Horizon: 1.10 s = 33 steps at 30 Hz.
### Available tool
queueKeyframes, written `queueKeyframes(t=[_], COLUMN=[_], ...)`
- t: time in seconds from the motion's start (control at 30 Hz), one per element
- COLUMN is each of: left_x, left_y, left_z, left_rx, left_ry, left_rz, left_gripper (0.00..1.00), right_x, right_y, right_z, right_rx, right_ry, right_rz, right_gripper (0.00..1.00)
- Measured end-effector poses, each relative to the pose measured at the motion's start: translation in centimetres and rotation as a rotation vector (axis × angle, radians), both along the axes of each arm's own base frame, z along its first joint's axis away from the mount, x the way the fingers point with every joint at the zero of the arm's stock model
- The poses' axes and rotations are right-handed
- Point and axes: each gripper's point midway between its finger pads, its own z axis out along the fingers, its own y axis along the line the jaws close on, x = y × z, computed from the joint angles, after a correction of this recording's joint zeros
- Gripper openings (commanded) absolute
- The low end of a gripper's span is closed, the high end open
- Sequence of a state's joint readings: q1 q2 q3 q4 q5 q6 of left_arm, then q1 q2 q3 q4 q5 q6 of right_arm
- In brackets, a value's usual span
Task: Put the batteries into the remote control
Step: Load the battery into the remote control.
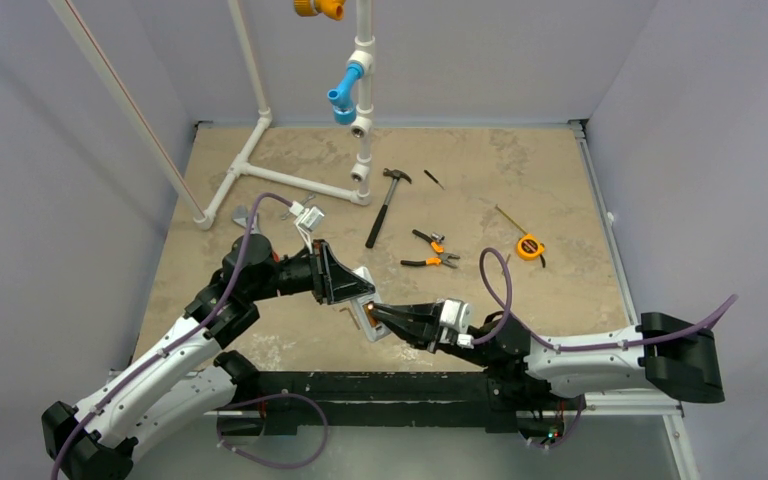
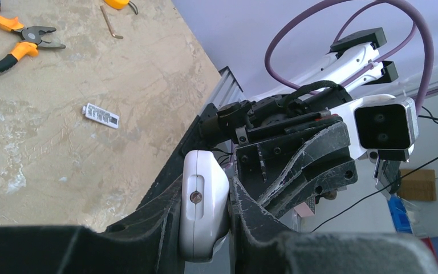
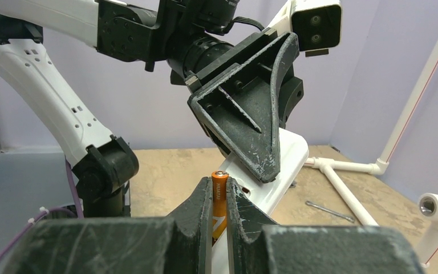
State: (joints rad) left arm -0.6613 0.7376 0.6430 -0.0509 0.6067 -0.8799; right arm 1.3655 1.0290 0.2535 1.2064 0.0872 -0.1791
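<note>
Firmly in right gripper (image 3: 218,186), 1 battery (image 3: 219,214) upright (tip up); in left gripper (image 2: 205,184), remote control (image 2: 204,224) end-on.

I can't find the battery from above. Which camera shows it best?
The right wrist view: the orange battery sits close up, clamped in the right tool, metal end showing, before the white remote control. In the top view it is too small to make out; the left wrist view misses it.
</note>
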Motion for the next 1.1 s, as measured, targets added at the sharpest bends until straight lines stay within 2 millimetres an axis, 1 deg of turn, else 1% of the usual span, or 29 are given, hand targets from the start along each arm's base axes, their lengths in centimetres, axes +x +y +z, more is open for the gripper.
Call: queueKeyframes(t=[0.3,0.63,0.93,1.1], left_x=[0.0,0.9,1.3,1.6], left_y=[0.1,0.3,0.6,0.8], left_z=[0.2,0.0,-0.6,-1.4], left_rx=[-0.004,0.006,0.025,0.041], left_ry=[-0.008,-0.017,-0.003,0.012], left_rz=[0.007,0.059,0.084,0.101], left_gripper=[0.00,0.00,0.00,0.00], right_x=[0.1,1.2,2.2,2.8], right_y=[-0.2,-0.9,-0.1,0.4], right_z=[-0.2,-1.2,-2.1,-2.9], right_rx=[-0.016,-0.052,-0.094,-0.121], right_ry=[0.010,0.084,0.123,0.132], right_rz=[-0.009,-0.078,-0.125,-0.154], right_gripper=[0.00,0.00,0.00,0.00])
